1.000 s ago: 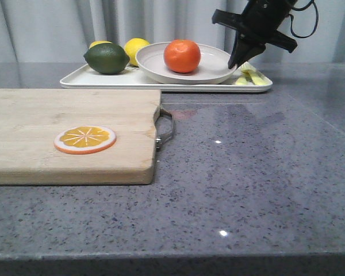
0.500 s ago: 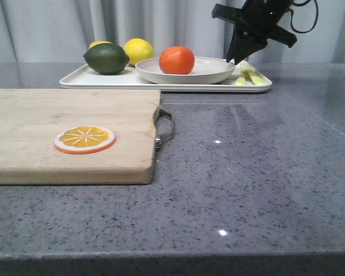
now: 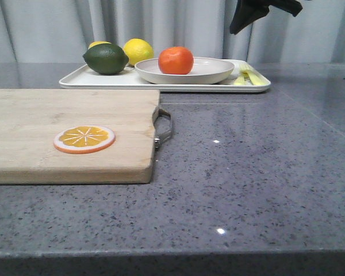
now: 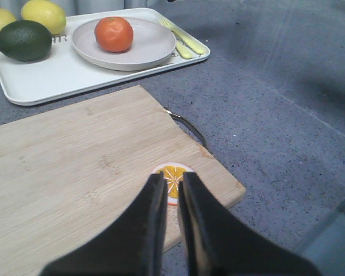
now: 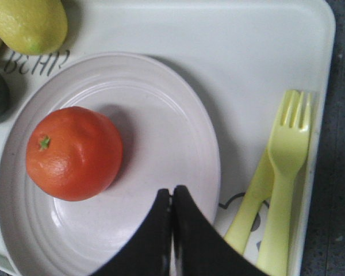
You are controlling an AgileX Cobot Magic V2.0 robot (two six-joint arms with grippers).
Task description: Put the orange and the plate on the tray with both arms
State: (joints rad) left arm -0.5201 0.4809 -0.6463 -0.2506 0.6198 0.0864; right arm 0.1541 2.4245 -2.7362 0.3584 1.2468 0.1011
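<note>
The orange [image 3: 175, 60] sits in the beige plate [image 3: 214, 72], and the plate rests flat on the white tray [image 3: 98, 81] at the back of the table. My right gripper [image 3: 237, 27] hangs high above the plate's right side, shut and empty. In the right wrist view its fingertips [image 5: 171, 191] are together over the plate [image 5: 161, 126], with the orange [image 5: 73, 153] to one side. My left gripper [image 4: 171, 177] is shut and empty above the wooden board; it does not show in the front view. The left wrist view shows the orange [image 4: 114, 34], plate [image 4: 152, 49] and tray [image 4: 57, 77] far off.
A wooden cutting board [image 3: 40, 115] with a metal handle [image 3: 165, 127] fills the near left and carries an orange slice disc [image 3: 84, 139]. On the tray lie a green lime [image 3: 106, 58], two lemons [image 3: 137, 50] and a yellow fork and spoon [image 3: 250, 76].
The tilted plate has come down flat onto the tray with the orange in it. My right gripper has left its rim and risen toward the top of the view.
</note>
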